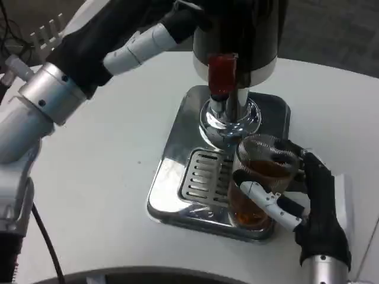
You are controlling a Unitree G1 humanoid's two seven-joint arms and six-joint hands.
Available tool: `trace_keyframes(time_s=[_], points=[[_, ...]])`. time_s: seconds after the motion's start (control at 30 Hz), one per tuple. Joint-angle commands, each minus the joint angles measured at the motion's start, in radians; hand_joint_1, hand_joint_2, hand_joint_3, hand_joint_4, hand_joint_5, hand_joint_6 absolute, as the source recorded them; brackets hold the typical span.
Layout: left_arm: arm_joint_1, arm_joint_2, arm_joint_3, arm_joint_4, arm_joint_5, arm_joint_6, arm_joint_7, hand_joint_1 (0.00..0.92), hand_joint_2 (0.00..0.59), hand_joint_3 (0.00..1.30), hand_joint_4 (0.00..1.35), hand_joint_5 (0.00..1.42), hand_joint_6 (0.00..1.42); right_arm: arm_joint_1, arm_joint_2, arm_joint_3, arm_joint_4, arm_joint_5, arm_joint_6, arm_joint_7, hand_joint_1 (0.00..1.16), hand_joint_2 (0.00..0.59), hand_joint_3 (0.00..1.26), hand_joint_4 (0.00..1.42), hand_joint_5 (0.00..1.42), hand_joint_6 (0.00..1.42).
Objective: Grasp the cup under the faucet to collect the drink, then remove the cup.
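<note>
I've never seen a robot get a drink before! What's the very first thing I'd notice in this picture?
Your eye goes to the clear cup of brown drink, held by the robot's right hand at the right front edge of the shiny metal drip tray. Just behind it stands the dark dispenser with its red tap. The left hand reaches toward the dispenser's top.
</note>
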Motion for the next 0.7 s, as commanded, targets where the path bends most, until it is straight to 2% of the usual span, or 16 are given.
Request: trace_keyframes(time_s=[0.03, 0.13, 0.47, 0.6, 0.7], points=[[0.073, 0.021, 0.042, -0.073, -0.017, 0.046, 0.033, 0.000, 0.011, 0.39, 0.40, 0.46, 0.37, 0.026, 0.010, 0.002, -0.077, -0.019, -0.017, 0.021, 0.79, 0.185, 0.81, 0.85, 0.82, 0.51], [0.146, 0.042, 0.086, -0.124, -0.020, 0.074, 0.050, 0.000, 0.011, 0.39, 0.40, 0.46, 0.37, 0.039, 0.019, 0.002, -0.105, -0.014, -0.015, 0.041, 0.79, 0.185, 0.82, 0.85, 0.83, 0.52], [0.409, 0.090, 0.210, -0.234, -0.012, 0.137, 0.093, 0.000, 0.011, 0.40, 0.40, 0.46, 0.39, 0.084, 0.003, 0.015, -0.172, -0.050, -0.010, 0.103, 0.80, 0.183, 0.84, 0.87, 0.87, 0.52], [0.496, 0.099, 0.235, -0.256, 0.012, 0.146, 0.112, 0.000, 0.011, 0.40, 0.40, 0.46, 0.39, 0.092, -0.008, 0.007, -0.201, -0.060, -0.008, 0.128, 0.81, 0.181, 0.84, 0.88, 0.88, 0.52], [0.554, 0.107, 0.234, -0.272, 0.032, 0.155, 0.124, 0.000, 0.011, 0.40, 0.40, 0.46, 0.39, 0.095, 0.001, -0.002, -0.212, -0.052, 0.016, 0.147, 0.81, 0.180, 0.84, 0.88, 0.88, 0.52]])
